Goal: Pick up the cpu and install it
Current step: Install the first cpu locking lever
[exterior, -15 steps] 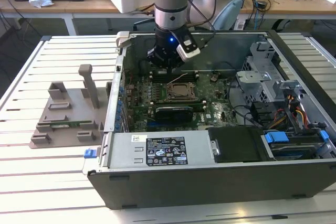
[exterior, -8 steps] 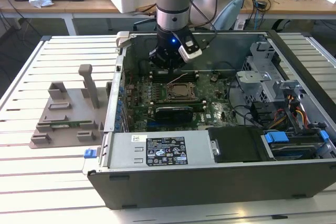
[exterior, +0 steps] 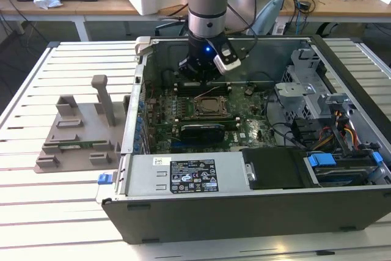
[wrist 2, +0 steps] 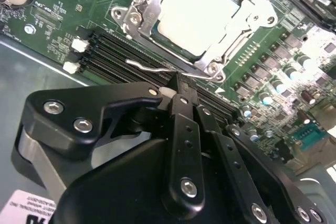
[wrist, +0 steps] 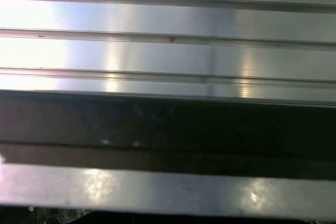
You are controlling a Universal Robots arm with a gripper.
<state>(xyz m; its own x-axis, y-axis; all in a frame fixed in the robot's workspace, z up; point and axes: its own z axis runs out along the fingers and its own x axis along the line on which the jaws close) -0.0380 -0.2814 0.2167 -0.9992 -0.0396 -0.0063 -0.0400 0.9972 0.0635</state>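
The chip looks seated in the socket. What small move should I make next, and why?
Probably ease the gripper onto the wire lever. The cpu lies flat inside the socket frame, and the lever, just ahead of the gripper's tip, looks unlatched.

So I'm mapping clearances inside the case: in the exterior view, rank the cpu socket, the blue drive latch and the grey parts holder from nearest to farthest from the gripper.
1. cpu socket, on the motherboard just below the gripper.
2. grey parts holder, outside the case toward the exterior view's left.
3. blue drive latch, in the case's near corner toward the exterior view's right.
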